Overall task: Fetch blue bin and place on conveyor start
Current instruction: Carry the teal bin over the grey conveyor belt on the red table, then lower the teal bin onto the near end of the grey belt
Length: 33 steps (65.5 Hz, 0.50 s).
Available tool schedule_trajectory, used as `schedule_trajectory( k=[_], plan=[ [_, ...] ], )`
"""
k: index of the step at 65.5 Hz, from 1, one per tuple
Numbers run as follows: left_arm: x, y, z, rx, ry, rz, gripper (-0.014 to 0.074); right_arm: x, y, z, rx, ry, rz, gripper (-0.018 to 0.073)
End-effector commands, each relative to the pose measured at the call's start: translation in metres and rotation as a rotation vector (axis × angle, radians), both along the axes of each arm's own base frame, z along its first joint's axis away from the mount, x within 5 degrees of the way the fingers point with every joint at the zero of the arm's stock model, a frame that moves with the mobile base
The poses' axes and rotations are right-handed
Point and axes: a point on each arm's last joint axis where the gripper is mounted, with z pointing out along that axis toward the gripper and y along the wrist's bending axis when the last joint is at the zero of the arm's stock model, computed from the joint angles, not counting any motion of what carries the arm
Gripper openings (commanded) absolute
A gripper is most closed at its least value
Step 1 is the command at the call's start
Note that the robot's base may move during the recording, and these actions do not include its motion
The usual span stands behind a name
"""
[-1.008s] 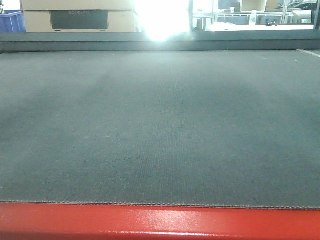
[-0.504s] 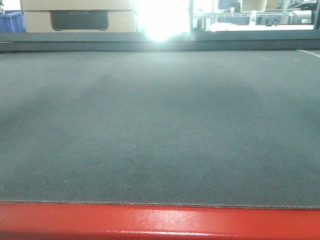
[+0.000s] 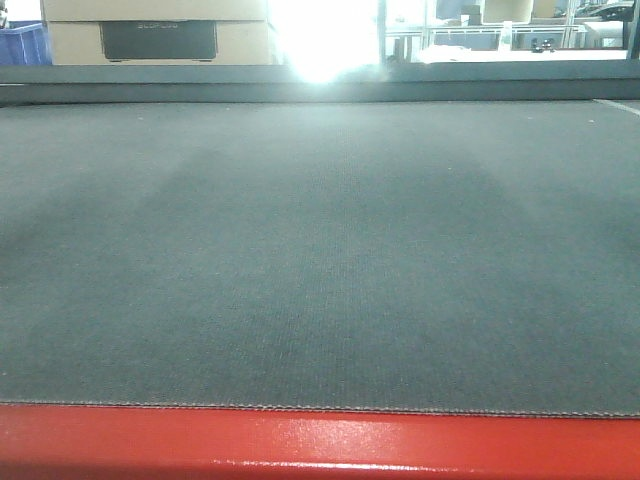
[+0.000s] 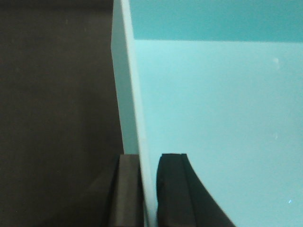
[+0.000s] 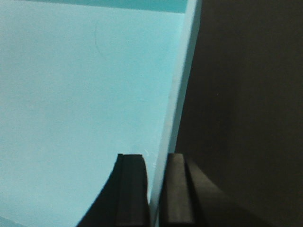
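The blue bin [image 4: 213, 118] fills both wrist views, pale turquoise with a thin rim. My left gripper [image 4: 147, 158] is shut on its left wall, one finger inside and one outside. My right gripper [image 5: 157, 158] is shut on the bin's [image 5: 80, 94] right wall in the same way. The conveyor start [image 3: 320, 260], a wide dark-grey belt with a red frame edge [image 3: 320, 445], fills the front view. Neither the bin nor the grippers show in that view. A dark surface [image 4: 57, 94] lies beyond the bin's outer walls.
Behind the belt's far rail stands a cardboard box [image 3: 160, 30], with a dark blue bin [image 3: 22, 42] at the far left. Bright glare [image 3: 320, 40] comes through the back, and shelving [image 3: 500, 35] stands at the back right.
A faint broad shadow on the belt has shifted slightly. Nothing else in the front view has moved.
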Motion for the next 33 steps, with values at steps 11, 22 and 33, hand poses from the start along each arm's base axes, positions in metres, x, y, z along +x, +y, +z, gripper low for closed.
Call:
schedule_trajectory(
  k=[11, 22, 33],
  plan=[
    [0.008, 0.003, -0.076, 0.106, 0.182, 0.013, -0.0111, 0.011, -0.006, -0.051, -0.073, 0.067, -0.026, -0.0152],
    [0.012, 0.0, -0.123, 0.11, 0.177, -0.009, -0.0111, 0.02, -0.006, -0.101, -0.084, 0.144, -0.041, -0.0152],
    [0.014, -0.003, -0.151, 0.091, 0.127, -0.03, -0.0111, 0.033, -0.004, -0.137, -0.097, 0.221, -0.047, -0.0152]
  ],
)
